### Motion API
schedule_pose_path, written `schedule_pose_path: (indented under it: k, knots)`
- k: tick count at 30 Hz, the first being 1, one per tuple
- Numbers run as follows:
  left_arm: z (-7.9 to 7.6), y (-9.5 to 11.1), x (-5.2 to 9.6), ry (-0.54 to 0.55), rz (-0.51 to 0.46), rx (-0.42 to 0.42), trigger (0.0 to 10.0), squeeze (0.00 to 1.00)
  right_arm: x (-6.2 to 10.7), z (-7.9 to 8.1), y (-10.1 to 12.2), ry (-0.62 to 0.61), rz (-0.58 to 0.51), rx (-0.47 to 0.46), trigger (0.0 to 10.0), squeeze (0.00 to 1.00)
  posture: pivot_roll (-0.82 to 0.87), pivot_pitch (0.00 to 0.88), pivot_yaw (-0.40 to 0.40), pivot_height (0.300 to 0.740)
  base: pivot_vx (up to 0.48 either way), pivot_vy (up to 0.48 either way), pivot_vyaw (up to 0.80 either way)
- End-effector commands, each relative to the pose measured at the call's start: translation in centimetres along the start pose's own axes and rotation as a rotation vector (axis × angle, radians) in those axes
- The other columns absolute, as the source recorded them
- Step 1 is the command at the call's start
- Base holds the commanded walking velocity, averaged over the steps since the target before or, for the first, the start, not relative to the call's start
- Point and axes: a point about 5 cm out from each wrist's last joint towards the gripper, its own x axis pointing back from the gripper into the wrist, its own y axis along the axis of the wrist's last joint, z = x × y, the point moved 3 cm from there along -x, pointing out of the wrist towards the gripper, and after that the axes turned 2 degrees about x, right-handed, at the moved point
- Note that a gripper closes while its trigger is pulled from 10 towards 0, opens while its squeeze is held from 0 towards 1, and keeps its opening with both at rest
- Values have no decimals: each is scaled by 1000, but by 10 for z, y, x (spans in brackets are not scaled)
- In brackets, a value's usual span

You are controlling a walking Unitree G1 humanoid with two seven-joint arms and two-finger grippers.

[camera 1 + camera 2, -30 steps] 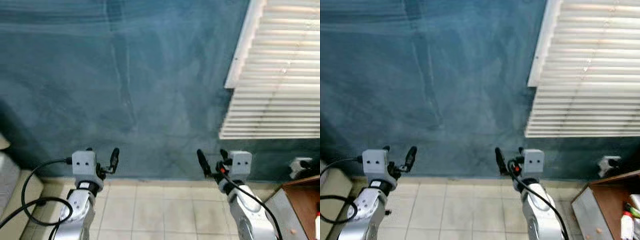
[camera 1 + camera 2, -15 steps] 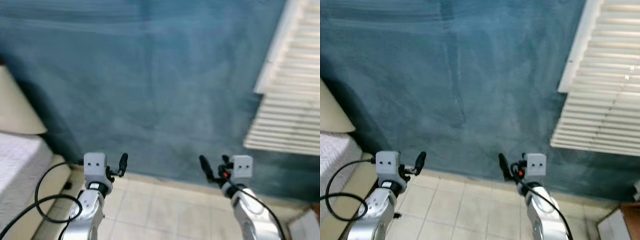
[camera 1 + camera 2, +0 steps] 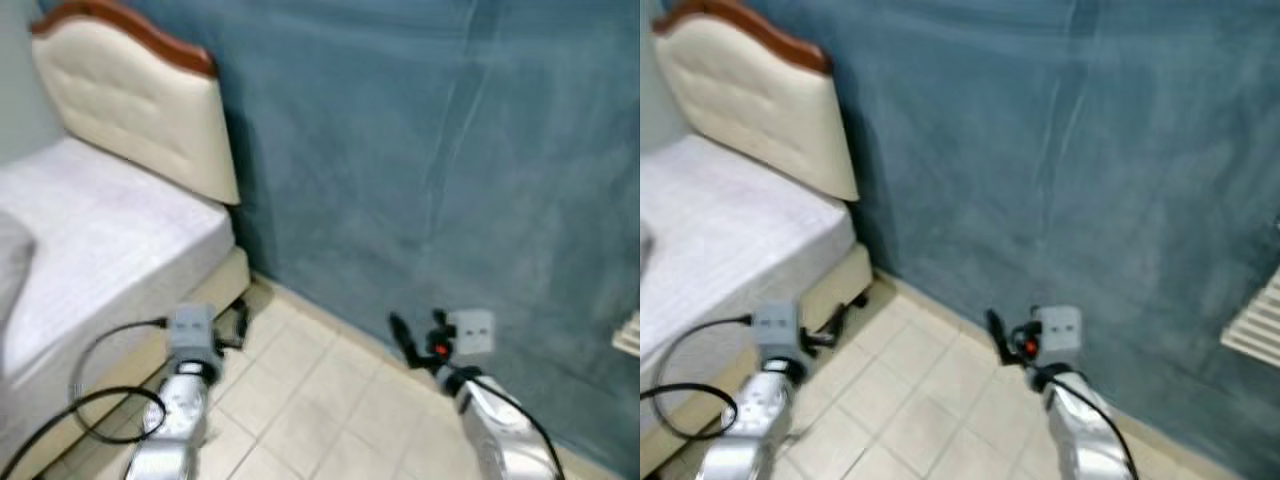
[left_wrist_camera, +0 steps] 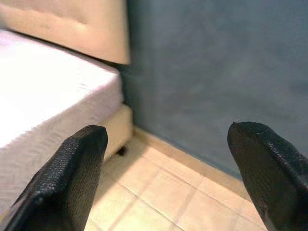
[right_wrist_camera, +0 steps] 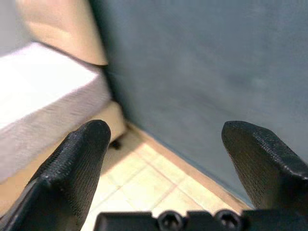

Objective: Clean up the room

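Observation:
A bed [image 3: 90, 230] with a white mattress and a cream padded headboard [image 3: 140, 110] stands at the left against the blue wall [image 3: 420, 150]. My left gripper [image 4: 166, 178] is held low in front of me over the tiled floor, open, with nothing between its fingers [image 4: 72, 178]. My right gripper [image 5: 163, 168] is also held forward, open and empty, its black fingers [image 5: 72, 173] wide apart. Both silver arms reach out at the lower edge of the eye views, left gripper [image 3: 235, 325], right gripper [image 3: 415, 335].
Beige floor tiles [image 3: 320, 400] run between the bed base and the blue wall. A black cable [image 3: 80, 400] loops off my left arm. A sliver of white window blind [image 3: 630, 335] shows at the far right.
The whole picture has swung to the left: the window blind has slid off to the right and the bed and headboard have come into view. Both grippers hold the same open pose.

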Motion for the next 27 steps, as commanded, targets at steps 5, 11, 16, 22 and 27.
schedule_pose_path:
  k: [5, 11, 16, 22, 27]
  knots:
    - [2, 4, -2, 16, -39, -18, 10000, 0, 1, -2, -3, 25, 20, 14, 10000, 0, -97, 0, 25, 740, 0, 0, 538]
    - [-6, 6, -2, -29, -46, 19, 10000, 0, 1, 1, -2, 60, -9, -4, 10000, 0, -91, 0, 28, 740, 0, 80, 534]
    - [-1, 9, -7, -6, -56, 31, 10000, 0, -8, 5, 3, 74, -35, -14, 10000, 0, -87, 0, 50, 740, 0, 475, 514]
    - [-5, 12, -10, -34, -63, 10, 10000, 0, -13, 8, 4, 96, -31, -14, 10000, 0, -87, 0, 57, 740, 0, 467, 508]
    - [-4, 11, -13, -30, -51, 17, 10000, 0, -14, 10, 1, 100, -21, -21, 10000, 0, -84, 0, 54, 740, 0, 466, 486]
